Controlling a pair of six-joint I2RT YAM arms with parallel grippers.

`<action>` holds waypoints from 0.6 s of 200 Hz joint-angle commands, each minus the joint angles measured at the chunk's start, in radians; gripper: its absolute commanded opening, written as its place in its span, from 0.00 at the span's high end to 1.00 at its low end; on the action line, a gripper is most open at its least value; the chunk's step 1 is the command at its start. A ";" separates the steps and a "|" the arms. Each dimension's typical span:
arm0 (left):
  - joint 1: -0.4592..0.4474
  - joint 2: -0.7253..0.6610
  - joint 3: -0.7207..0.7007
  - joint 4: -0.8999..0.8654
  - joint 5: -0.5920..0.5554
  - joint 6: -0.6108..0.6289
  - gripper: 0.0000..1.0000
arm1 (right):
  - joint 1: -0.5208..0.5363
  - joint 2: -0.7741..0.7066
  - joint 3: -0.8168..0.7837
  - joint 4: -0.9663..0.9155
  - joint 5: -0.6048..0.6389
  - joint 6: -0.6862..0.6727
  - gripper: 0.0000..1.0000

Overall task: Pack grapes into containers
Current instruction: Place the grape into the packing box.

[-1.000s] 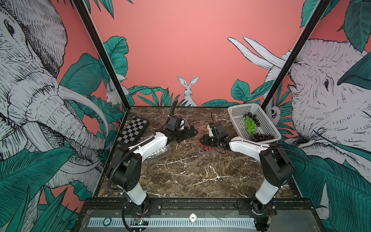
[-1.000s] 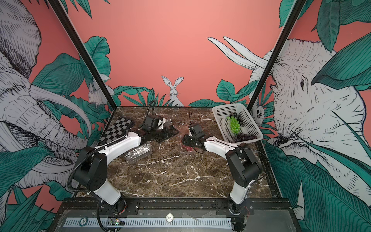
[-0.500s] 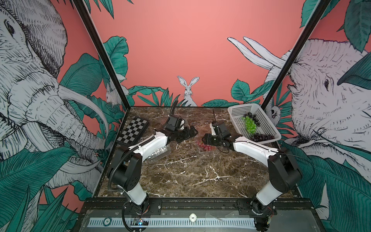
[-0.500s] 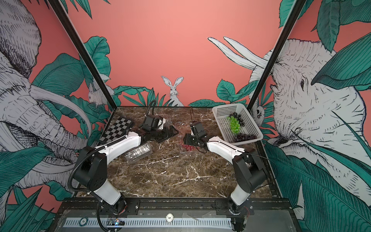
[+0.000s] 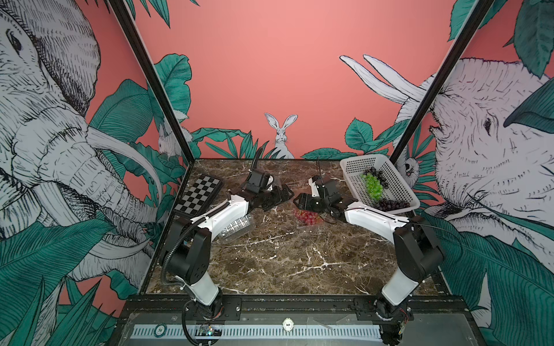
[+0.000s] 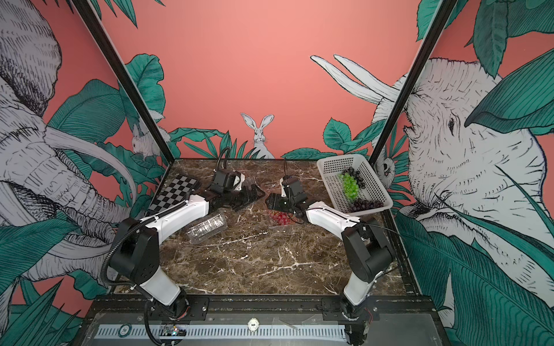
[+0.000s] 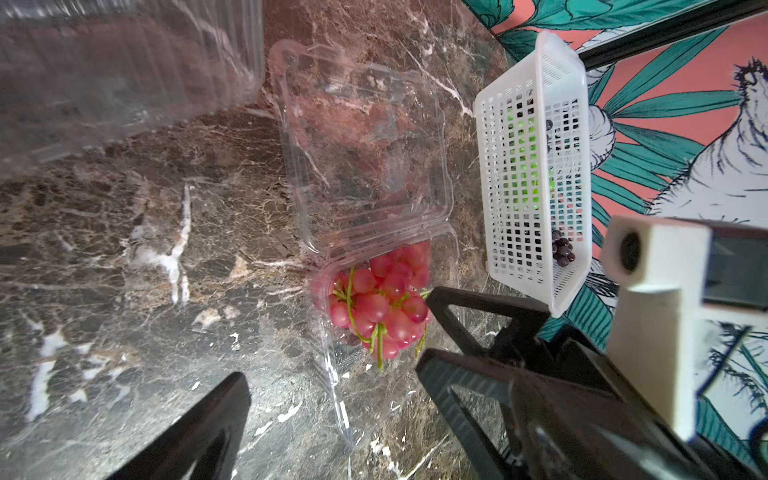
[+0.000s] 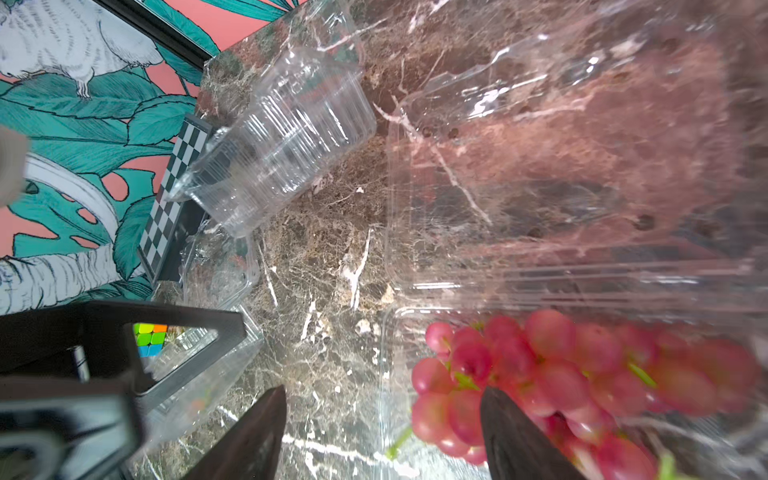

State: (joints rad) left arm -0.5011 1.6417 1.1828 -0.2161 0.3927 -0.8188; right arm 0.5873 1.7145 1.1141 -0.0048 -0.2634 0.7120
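A white perforated plastic basket (image 5: 364, 161) sits on the marbled brown bench (image 5: 284, 263). Inside it lie one bright green bunch (image 5: 373, 185) and two dark purple clusters (image 5: 391, 205), all round and glossy.

Just beside the basket stands an open clear clamshell box (image 8: 561, 166) of thin, crinkly plastic with rounded corners, its lid laid flat. One red bunch (image 8: 540, 374) with green stems lies in its base. The right end effector (image 8: 382, 440) hangs over that base, released, its black fingers spread. One finger overlaps the bunch, and I cannot tell whether it touches.

Farther from the basket, the left end effector (image 5: 278, 197) is spread wide and grasps nothing. A second clear box (image 8: 282, 137), ribbed, is close by it. A third clear box (image 6: 207, 229), open, lies farther still, partly under the left arm. Farthest from the basket lies one flat chessboard (image 5: 199, 194). One small coloured puzzle cube (image 8: 149, 338) shows through the frame of a left finger.
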 commanded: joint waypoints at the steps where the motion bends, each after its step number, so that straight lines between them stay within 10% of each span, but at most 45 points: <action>1: 0.010 -0.040 -0.012 0.007 0.004 -0.010 0.00 | 0.005 0.017 -0.028 0.106 -0.048 0.054 0.25; 120: 0.013 -0.011 -0.016 0.015 0.031 -0.028 0.00 | 0.005 0.095 -0.090 0.075 0.009 -0.008 0.23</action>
State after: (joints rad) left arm -0.4919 1.6417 1.1770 -0.2081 0.4118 -0.8379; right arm 0.5884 1.7653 1.0199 0.1333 -0.2779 0.7322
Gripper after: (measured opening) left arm 0.995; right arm 0.766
